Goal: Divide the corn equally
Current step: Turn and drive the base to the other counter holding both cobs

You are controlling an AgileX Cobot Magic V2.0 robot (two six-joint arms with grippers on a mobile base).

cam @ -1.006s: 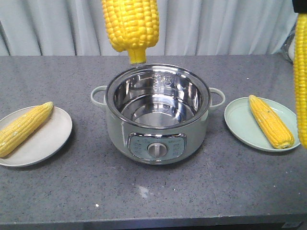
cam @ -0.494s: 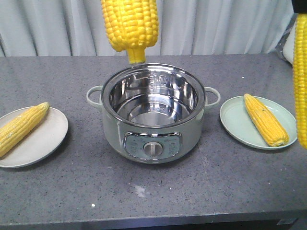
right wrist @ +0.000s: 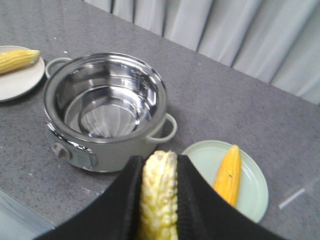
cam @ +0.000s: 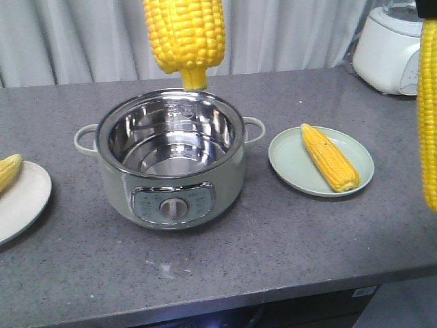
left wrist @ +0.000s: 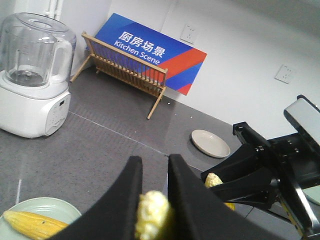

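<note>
Left wrist view: the left arm's fingers are two broad matte-black blades with smooth, rounded outer edges that widen toward the base. The right arm's fingers, seen from the side in the same view, are black angular wedges. They join a black block-shaped body that bears a few small round fastener heads. A flat pale-grey plate with a dark rim sits above the body. Right wrist view: the right arm's fingers are the same matte black, with finely ribbed inner pads. Front view: only a small black part of the right arm shows, at the upper right edge.
</note>
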